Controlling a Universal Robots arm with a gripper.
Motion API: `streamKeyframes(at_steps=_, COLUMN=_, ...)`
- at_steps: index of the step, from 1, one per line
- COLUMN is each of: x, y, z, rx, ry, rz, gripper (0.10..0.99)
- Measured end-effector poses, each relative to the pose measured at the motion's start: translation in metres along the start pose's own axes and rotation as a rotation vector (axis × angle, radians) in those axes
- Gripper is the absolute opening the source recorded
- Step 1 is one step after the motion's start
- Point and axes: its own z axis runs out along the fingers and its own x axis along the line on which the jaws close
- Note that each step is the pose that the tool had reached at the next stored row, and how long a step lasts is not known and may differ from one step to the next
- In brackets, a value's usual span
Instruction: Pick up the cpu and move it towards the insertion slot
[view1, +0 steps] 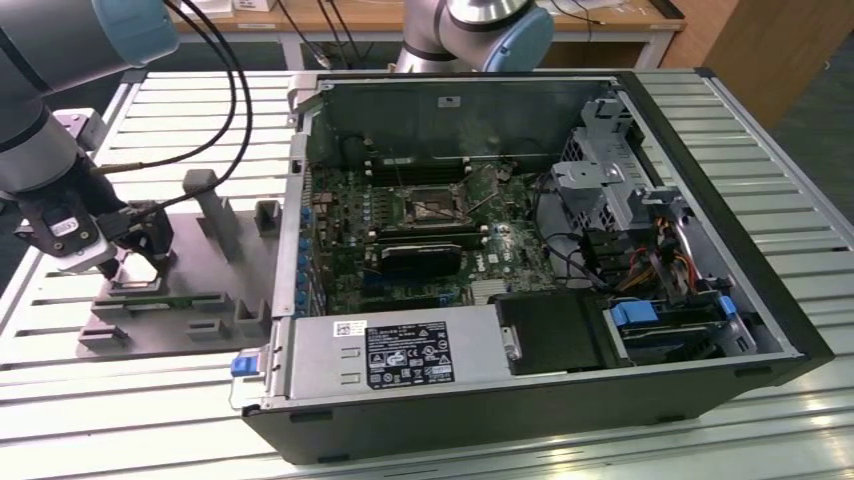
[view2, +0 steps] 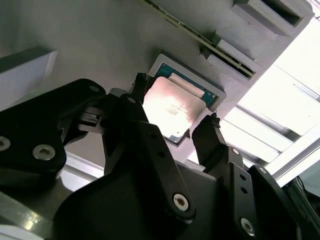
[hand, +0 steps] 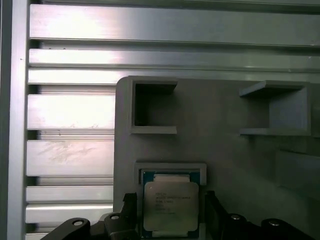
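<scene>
1. Your gripper (view2: 176, 101) is spread wide, with one finger on each side of the cpu (hand: 170, 204). The first wrist view shows a sliver of gap on both sides, so it grips nothing yet.
2. The cpu lies flat between the jaws, silvery top up. It sits in a shallow square pocket (hand: 170, 167) of the grey fixture (hand: 230, 160).
3. First risk, as I judge it: the pocket's raised rim sits just beside the fingers (view2: 215, 135). If you close too high or off-centre, the tips may catch the rim instead of the cpu's edges. The plate could then tilt or jam in the pocket.
4. Second risk: the cpu is thin, so the hold will be on a narrow edge. A light or uneven squeeze could let it slip or swing once lifted.
5. Third risk: the insertion slot (view1: 430, 205) is well apart from the gripper, towards the exterior view's right, inside the computer case (view1: 761, 265). The case's near wall stands between the two, so a low carry could strike it.
6. Containers:
   - The pocket between the jaws holds the cpu.
   - Beyond the gripper, the same fixture has two open-sided recesses (hand: 150, 107). I see nothing in them.
   - The case holds the green circuit board (view1: 340, 215) that bears the slot.
</scene>
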Motion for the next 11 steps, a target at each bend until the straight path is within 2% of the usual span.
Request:
streamKeyframes(at_steps=4, x=0.0013, y=0.0, z=0.0015, rx=-0.006, ry=0.0001, rz=0.0, gripper=0.647)
streamKeyframes(at_steps=7, x=0.0016, y=-0.0001, z=0.0026, rx=-0.022, ry=0.0001, rz=0.001, gripper=0.647)
streamKeyframes(at_steps=11, x=0.0017, y=-0.0001, z=0.0033, rx=-0.023, ry=0.0003, rz=0.001, gripper=0.647)
